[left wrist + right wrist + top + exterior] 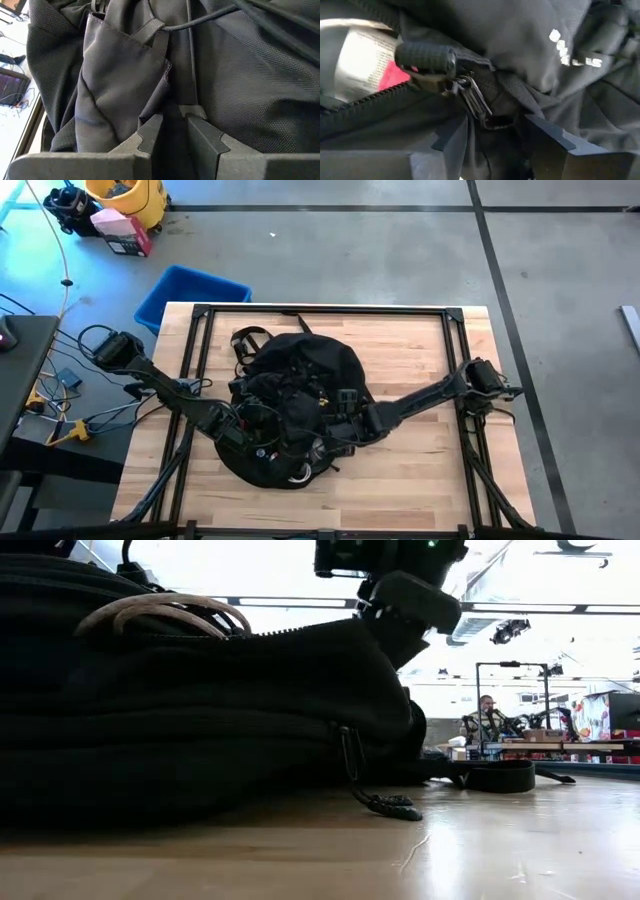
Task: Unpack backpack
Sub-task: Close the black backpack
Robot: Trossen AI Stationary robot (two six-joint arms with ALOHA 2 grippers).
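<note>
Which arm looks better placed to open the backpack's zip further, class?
Probably the right. The right gripper sits open just below the zip pull on the backpack, while the left gripper pinches a fabric fold.

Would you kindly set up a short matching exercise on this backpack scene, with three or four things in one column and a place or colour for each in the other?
Things:
1. backpack
2. blue bin
3. left gripper
4. yellow bucket

Places or colours:
A. on the floor, at the table's far left corner
B. lying in the middle of the table
C. far off on the floor, near a pink box
D. pinching a fold of grey fabric

Pairs: 1-B, 2-A, 3-D, 4-C
</note>
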